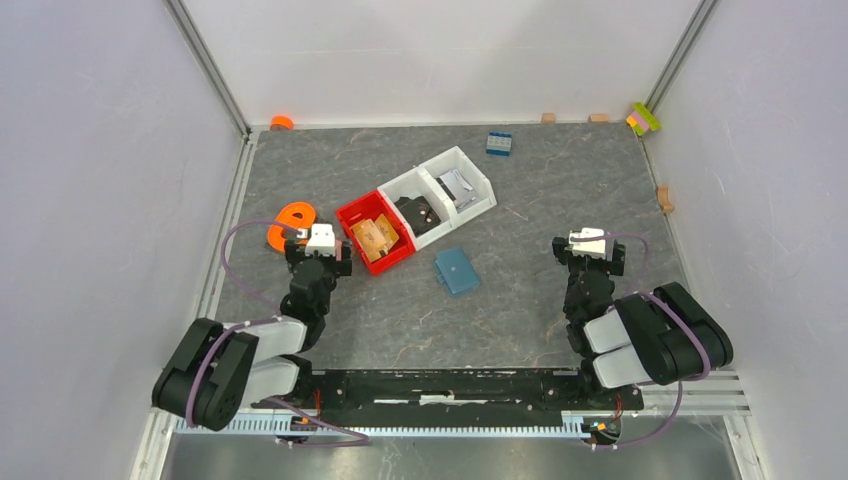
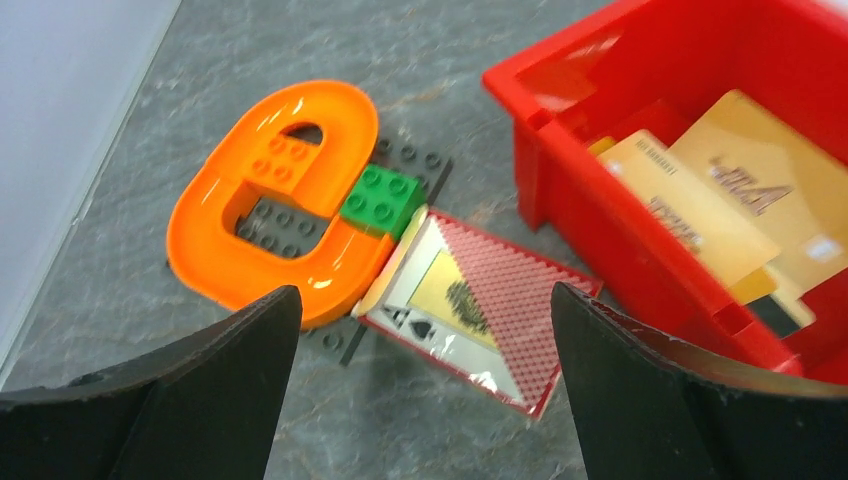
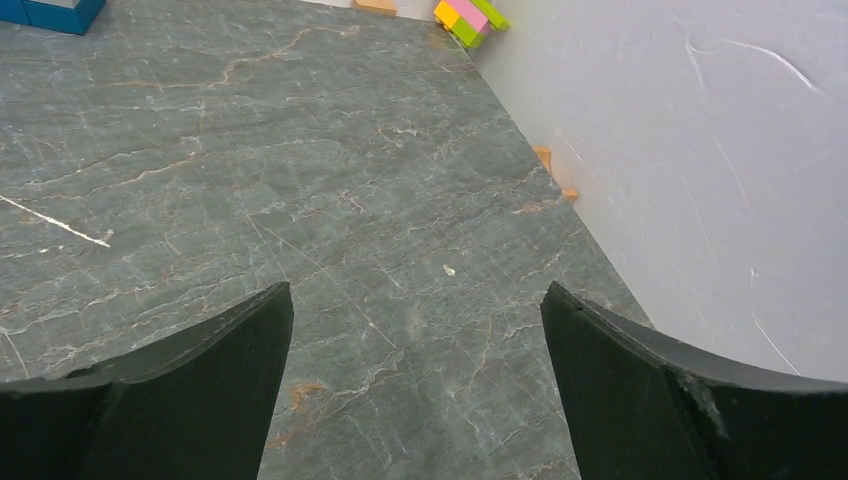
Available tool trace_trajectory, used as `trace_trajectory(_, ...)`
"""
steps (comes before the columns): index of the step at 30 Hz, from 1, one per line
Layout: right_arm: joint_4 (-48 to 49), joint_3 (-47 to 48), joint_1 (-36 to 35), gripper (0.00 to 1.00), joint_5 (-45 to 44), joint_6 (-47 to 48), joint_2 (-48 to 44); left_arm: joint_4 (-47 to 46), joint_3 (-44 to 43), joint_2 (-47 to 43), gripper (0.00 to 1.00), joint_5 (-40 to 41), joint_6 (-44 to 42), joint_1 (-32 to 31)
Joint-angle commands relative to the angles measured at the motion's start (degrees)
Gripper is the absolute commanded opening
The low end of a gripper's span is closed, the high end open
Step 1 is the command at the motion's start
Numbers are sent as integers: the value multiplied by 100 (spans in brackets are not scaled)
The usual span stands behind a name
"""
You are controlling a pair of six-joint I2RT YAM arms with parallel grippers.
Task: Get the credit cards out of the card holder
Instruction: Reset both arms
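Crouching on folded arms, left claw [image 2: 425, 300] spread with credit cards [image 2: 720, 200] in the red bin [image 2: 600, 235] just right, right claw [image 3: 415, 295] spread above the surface [image 3: 300, 150].

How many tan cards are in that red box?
2 clearly: a paler card by the red box's near wall, overlapping a golden card behind it. A yellow edge beneath suggests more may be hidden.

The credit cards [image 1: 376, 236] are seen inside the leftmost of three adjoining bins [image 1: 352, 237] at frame centre, with the card holder [image 1: 457, 270] laid just lower right.
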State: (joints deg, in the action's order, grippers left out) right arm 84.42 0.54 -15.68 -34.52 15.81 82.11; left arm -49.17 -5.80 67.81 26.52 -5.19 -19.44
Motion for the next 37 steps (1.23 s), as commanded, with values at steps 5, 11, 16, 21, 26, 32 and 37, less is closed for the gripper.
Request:
trace_trajectory(5,1274,-1121,23,98,63,-43,-64,-3163,6,1780,100,-997,-202,690)
trace_trajectory(11,1266,-1125,22,98,68,-48,-67,-1893,-637,1735,100,-1011,185,1003)
trace_trajectory(16,1270,-1123,23,98,70,-48,-72,-1649,-741,1709,100,-796,291,1020)
trace_trajectory(21,1270,-1122,29,98,69,-54,-72,-1520,-800,1694,100,-682,395,1056)
trace_trajectory(26,1270,-1123,30,98,72,-47,-72,-1485,-834,1715,100,-687,405,1065)
trace_trajectory(32,1270,-1120,26,98,76,-46,-71,-1541,-800,1706,100,-675,408,1070)
trace_trajectory(37,1270,-1125,30,98,74,-51,-72,-1394,-878,1715,100,-778,435,1117)
